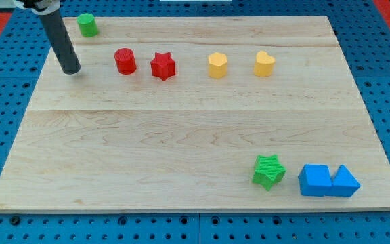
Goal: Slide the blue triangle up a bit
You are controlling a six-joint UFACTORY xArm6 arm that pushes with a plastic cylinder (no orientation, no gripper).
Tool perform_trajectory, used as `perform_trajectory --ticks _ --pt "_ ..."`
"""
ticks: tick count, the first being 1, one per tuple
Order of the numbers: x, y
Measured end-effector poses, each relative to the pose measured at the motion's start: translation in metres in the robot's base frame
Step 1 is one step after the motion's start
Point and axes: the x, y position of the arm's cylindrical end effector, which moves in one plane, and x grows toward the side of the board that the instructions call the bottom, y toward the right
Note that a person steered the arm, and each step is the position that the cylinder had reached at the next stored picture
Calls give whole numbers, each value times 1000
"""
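The rod's tip [72, 69] is resting at the board's upper left; it has no claw to open or close. The blue triangle [345, 181] is sitting at lower right, touching the blue cube [315, 180], lying toward four o'clock from the tip, well apart.

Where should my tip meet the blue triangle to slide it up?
On its bottom face, coming from the view's bottom. The blue triangle touches the blue cube on its left, so push centred, straight up. My tip is far off, at top left beside the red cylinder.
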Motion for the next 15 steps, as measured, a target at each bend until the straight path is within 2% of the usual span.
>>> perform_trajectory --ticks 2,3,4,5,8,9,10,11,12,13,14,15 --pt "8 12" --pt "31 28" --pt "77 75" --pt "98 160" --pt "119 422" --pt "149 481" --pt "198 505" --pt "256 488" --pt "271 451" --pt "248 419" --pt "248 395" --pt "253 399"
